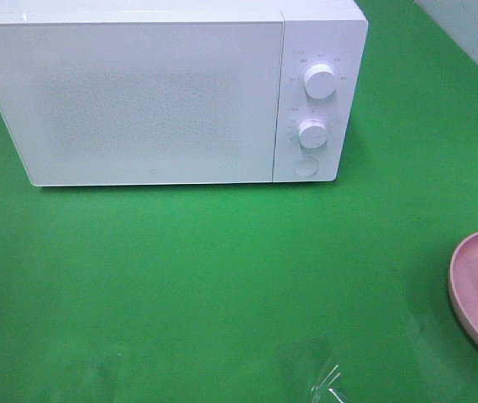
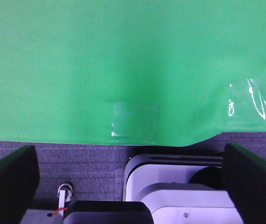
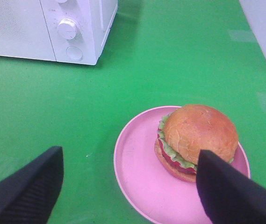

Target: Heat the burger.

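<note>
At twelve o'clock on the tabletop point(image 1: 222, 277) from my high camera sits the microwave point(image 1: 154, 92), door flat shut, both dials untouched as far as I can judge. So nothing of the heating is done yet: door to open, burger to go in, door to close, dial to turn. All of it is ahead of me.

Over at four o'clock the high view only catches a slice of the plate point(image 1: 474, 290) at the frame edge, with a sliver of something on it. My right wrist camera fills that in: the burger point(image 3: 196, 140) sits whole on the plate point(image 3: 137, 163), towards its far side, and my right gripper point(image 3: 128, 186) hangs above it with fingers spread wide, holding nothing. One finger overlaps the bun in the picture; I can't tell if it touches.

Left wrist view shows green, the tabletop's near edge and my left gripper point(image 2: 133, 182), fingers wide apart, empty. Neither arm appears in the high view.
</note>
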Robot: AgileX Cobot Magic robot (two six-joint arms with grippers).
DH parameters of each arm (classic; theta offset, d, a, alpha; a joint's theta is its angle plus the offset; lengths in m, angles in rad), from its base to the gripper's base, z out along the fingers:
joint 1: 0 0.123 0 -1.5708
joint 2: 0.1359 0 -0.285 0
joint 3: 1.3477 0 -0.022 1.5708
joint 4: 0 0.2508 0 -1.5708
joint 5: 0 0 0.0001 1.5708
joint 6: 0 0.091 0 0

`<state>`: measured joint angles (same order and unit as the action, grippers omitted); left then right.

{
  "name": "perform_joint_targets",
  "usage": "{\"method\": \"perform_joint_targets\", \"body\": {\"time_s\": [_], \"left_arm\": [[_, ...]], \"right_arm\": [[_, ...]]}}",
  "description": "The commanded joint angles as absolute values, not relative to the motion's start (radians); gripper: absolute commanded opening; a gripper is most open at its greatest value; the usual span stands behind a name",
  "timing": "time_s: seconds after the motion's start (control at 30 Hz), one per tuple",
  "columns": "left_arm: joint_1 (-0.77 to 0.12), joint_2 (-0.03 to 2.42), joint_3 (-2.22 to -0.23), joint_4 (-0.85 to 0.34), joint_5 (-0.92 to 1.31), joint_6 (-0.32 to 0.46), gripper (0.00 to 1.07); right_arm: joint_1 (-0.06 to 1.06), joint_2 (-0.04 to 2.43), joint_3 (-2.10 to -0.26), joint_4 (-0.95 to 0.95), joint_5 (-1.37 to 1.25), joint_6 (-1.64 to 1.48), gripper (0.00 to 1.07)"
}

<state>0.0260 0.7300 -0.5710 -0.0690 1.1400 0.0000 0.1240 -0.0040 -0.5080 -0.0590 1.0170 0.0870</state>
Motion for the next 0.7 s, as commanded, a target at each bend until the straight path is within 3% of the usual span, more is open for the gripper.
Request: {"method": "perform_joint_targets", "body": {"time_s": [0.03,0.33,0.7], "left_arm": [[0.028,0.656,-0.532,-0.064,1.114,0.0,0.99],[0.028,0.334,-0.496,-0.028,1.044,0.0,0.99],[0.028,0.127,-0.5,-0.021,1.043,0.019,0.99]], "right_arm": [[0.118,-0.031,-0.507,-0.054,1.006,0.075,0.75],[0.118,-0.031,-0.507,-0.054,1.006,0.075,0.75],[0.118,-0.031,-0.507,-0.054,1.006,0.075,0.75]]}}
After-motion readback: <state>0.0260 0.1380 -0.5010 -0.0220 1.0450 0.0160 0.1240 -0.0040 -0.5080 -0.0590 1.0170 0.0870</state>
